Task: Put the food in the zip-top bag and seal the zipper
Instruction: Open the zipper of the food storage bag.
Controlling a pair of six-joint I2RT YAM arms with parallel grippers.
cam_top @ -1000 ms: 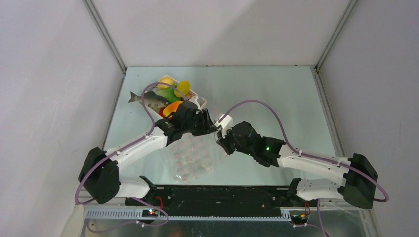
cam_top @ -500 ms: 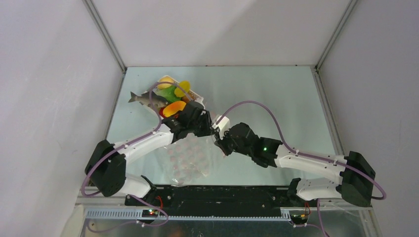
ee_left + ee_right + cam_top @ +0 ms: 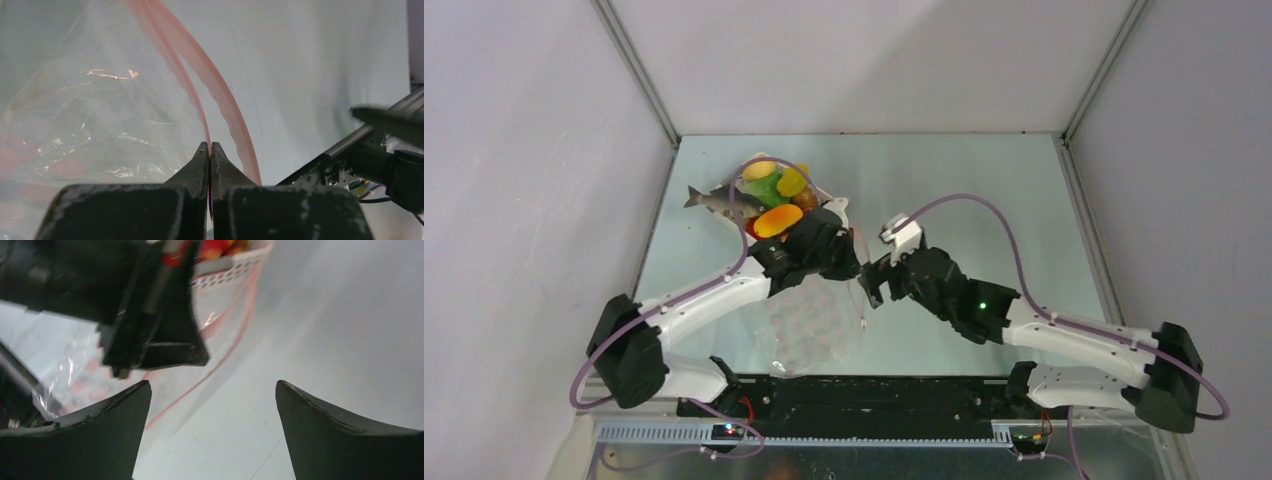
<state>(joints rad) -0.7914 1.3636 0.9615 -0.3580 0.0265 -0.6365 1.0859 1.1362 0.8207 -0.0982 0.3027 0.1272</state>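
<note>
The zip-top bag (image 3: 809, 325) lay on the table (image 3: 984, 200), centre-left, between the arm bases and the white lattice basket (image 3: 832, 208). Its long axis ran from the near edge away toward the basket. The zipper (image 3: 220, 100) formed the right side, starting just beside the basket's near corner. In the left wrist view the two pink lips of the zipper stood parted and curved away from the tool. No item could be made out inside the bag.

The food (image 3: 774, 195) sat heaped in the basket, yellow, green and orange pieces uppermost, red ones showing at the rim in the right wrist view. A brown toy fish (image 3: 714, 200) overhung the basket's left side.

The table was a pale grey-green, slightly glossy sheet. Plain white walls (image 3: 874, 60) with metal corner rails enclosed it on three sides.

The left arm reached diagonally forward from its base to the bag's right side. The left tool (image 3: 210, 150) was closed, fingertips together, pinching one lip of the zipper. The right arm stretched leftward and low across the table. The right tool (image 3: 212, 395) stood wide apart, nothing between its fingers, just beside the left tool and facing it. A purple cable (image 3: 964, 205) looped above each arm.
</note>
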